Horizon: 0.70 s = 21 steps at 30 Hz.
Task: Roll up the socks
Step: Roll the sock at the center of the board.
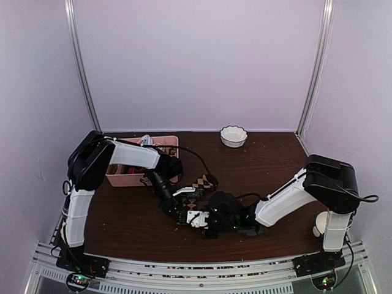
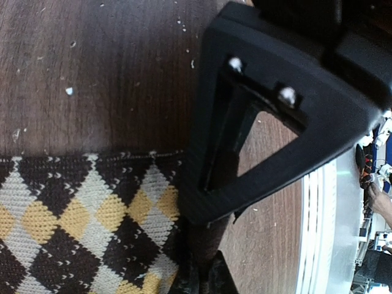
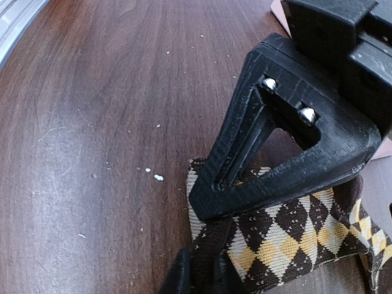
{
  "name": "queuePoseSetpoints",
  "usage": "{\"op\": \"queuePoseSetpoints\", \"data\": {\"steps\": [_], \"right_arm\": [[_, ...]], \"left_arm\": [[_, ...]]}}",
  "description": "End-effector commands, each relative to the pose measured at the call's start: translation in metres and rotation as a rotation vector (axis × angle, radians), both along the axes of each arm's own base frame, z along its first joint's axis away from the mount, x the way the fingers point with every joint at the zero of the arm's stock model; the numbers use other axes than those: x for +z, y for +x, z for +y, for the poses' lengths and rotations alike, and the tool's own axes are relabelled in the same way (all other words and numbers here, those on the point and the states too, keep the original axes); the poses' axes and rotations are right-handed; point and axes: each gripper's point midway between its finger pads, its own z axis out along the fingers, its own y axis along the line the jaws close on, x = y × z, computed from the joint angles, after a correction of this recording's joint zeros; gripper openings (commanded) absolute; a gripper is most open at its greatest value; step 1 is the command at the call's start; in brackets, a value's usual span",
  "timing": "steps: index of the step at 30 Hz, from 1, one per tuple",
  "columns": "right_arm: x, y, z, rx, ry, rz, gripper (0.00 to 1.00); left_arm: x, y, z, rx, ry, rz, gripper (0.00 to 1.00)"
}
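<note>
Sock [image 2: 79, 214] nipped by left gripper [image 2: 199, 257], by right gripper [image 3: 205, 248]

The dark wooden table [image 1: 275, 160] carries a pink tray [image 1: 115, 179], a white bowl [image 1: 233, 141] and the argyle sock [image 1: 205, 182]

Argyle sock [image 2: 73, 220] — dark brown, tan diamonds — on table [image 2: 92, 73]

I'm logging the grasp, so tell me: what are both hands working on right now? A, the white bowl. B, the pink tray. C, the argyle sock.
C: each wrist view shows the argyle sock with its diamond fabric pinched at the fingertips of the left hand and the right hand.
</note>
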Motion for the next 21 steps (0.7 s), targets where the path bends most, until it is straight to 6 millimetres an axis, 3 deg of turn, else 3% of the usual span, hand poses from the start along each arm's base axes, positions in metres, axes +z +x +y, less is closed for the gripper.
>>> {"op": "queuePoseSetpoints", "data": {"steps": [1, 3, 5, 6, 7, 8, 11, 17, 21], "right_arm": [[-0.010, -0.005, 0.001, 0.034, -0.032, 0.050, 0.07], [-0.014, -0.010, 0.000, 0.045, -0.044, 0.087, 0.01], [-0.016, -0.016, -0.003, 0.048, -0.048, 0.144, 0.00], [-0.018, -0.019, -0.004, 0.049, -0.051, 0.178, 0.00], [-0.021, -0.023, -0.006, 0.049, -0.057, 0.220, 0.00], [-0.024, -0.027, -0.008, 0.047, -0.067, 0.256, 0.00], [-0.036, -0.036, -0.016, 0.032, -0.107, 0.356, 0.00], [-0.044, -0.046, -0.026, -0.011, -0.117, 0.545, 0.00], [-0.040, -0.060, -0.033, -0.002, -0.122, 0.661, 0.00]], "left_arm": [[-0.006, -0.009, 0.005, -0.014, 0.022, 0.055, 0.07], [-0.007, -0.006, 0.005, -0.013, 0.026, 0.032, 0.10], [-0.003, -0.004, 0.006, -0.012, 0.016, -0.006, 0.23], [0.000, -0.001, 0.006, -0.012, 0.006, -0.034, 0.50], [0.003, 0.001, 0.007, -0.015, 0.003, -0.064, 0.91], [0.005, 0.004, 0.008, -0.019, 0.003, -0.100, 0.97], [0.013, 0.018, 0.015, -0.005, 0.032, -0.232, 0.98], [0.062, 0.046, 0.020, 0.053, 0.027, -0.471, 0.98], [0.092, 0.075, 0.030, 0.174, 0.056, -0.624, 0.98]]}}
